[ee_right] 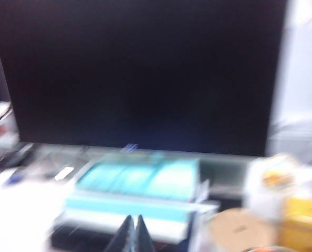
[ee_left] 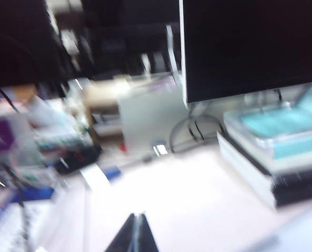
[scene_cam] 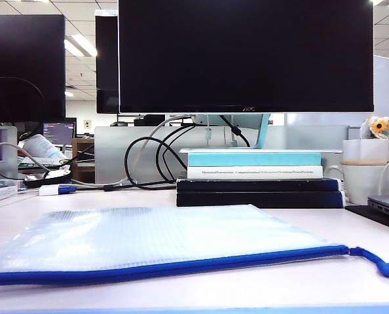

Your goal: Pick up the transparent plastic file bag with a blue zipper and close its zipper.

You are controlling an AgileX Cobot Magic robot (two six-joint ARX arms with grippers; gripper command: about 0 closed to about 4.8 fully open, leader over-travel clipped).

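The transparent plastic file bag (scene_cam: 148, 239) lies flat on the white table, close to the front edge. Its blue zipper (scene_cam: 181, 267) runs along the near long edge and ends in a small blue pull tab (scene_cam: 386, 268) at the right. Neither arm shows in the exterior view. In the blurred left wrist view, my left gripper (ee_left: 137, 216) is shut with nothing between its fingers, above bare white table. In the blurred right wrist view, my right gripper (ee_right: 133, 218) is also shut and empty, facing the book stack (ee_right: 140, 194). The bag does not show clearly in either wrist view.
A stack of teal, white and black books (scene_cam: 257, 176) stands behind the bag under a large dark monitor (scene_cam: 247, 55). Cables (scene_cam: 148, 160) trail at the back left. A white mug (scene_cam: 368, 173) and a laptop edge (scene_cam: 388, 206) sit at the right.
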